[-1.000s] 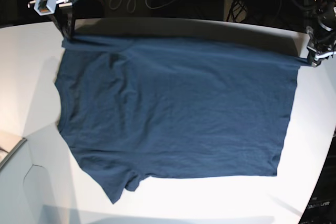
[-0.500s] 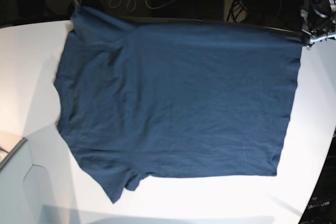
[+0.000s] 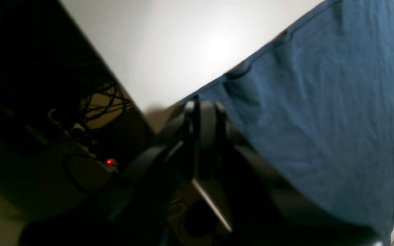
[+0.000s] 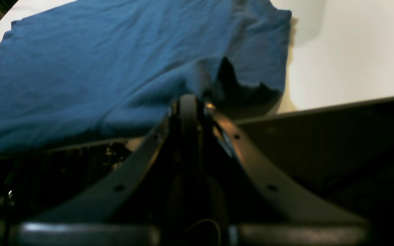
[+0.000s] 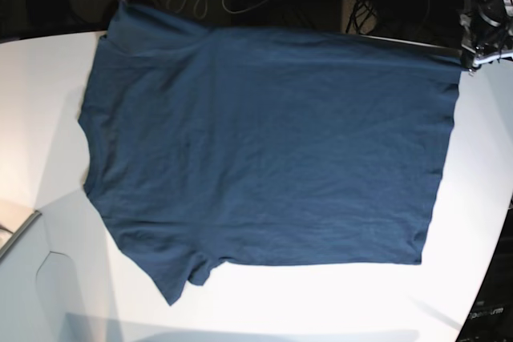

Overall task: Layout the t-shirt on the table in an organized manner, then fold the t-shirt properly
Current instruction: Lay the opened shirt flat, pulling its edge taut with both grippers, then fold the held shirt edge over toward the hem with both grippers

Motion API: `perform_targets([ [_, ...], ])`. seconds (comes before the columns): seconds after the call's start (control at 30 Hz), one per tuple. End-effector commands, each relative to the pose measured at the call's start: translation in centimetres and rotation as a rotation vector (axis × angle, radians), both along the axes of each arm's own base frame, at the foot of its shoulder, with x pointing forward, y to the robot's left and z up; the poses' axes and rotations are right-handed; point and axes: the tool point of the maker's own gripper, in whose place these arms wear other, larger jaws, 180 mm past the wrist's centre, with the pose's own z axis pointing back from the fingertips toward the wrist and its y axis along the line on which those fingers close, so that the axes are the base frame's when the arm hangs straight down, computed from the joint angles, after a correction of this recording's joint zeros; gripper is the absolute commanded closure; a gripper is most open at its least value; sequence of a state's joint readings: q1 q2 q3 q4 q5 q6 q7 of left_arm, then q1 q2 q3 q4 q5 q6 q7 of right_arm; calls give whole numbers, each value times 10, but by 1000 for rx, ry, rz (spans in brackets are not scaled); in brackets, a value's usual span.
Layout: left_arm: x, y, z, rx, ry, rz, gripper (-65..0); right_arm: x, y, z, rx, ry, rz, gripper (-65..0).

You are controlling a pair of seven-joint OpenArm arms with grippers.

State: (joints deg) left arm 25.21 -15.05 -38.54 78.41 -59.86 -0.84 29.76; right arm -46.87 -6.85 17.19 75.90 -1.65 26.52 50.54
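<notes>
1. On the left wrist view, the left gripper [image 3: 202, 112] had its fingers pinched tight on one corner of the t-shirt [image 3: 333, 112]. The shirt's edge ran up and away in a long line. Beside that edge, the white table [image 3: 183, 51] was bare and bright. Past the table's rim it was dark, with tangled cables [image 3: 104, 102] and a small red light [image 3: 109, 161].

2. On the right wrist view, the right gripper [image 4: 188, 102] was closed on another bunched-up corner of the shirt [image 4: 97, 68]. The cloth rose up to the fingers. Bare table [image 4: 347, 51] lay to the right.

3. From the base view, the blue shirt [image 5: 272, 150] was spread wide over the table [image 5: 40, 118]. Its far edge was pulled straight between the two grippers, at the table's back rim. White table showed at both sides and along the near edge.
</notes>
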Motion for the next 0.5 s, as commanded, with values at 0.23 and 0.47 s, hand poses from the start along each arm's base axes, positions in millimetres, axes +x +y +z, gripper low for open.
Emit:
perform_targets([
  [0.23, 37, -5, 35, 32, -127, -28, -2, 34, -6, 15, -15, -114, -15, 0],
  [0.47, 57, -5, 46, 32, -178, -28, -2, 72, -4, 34, -40, -173, 17, 0],
])
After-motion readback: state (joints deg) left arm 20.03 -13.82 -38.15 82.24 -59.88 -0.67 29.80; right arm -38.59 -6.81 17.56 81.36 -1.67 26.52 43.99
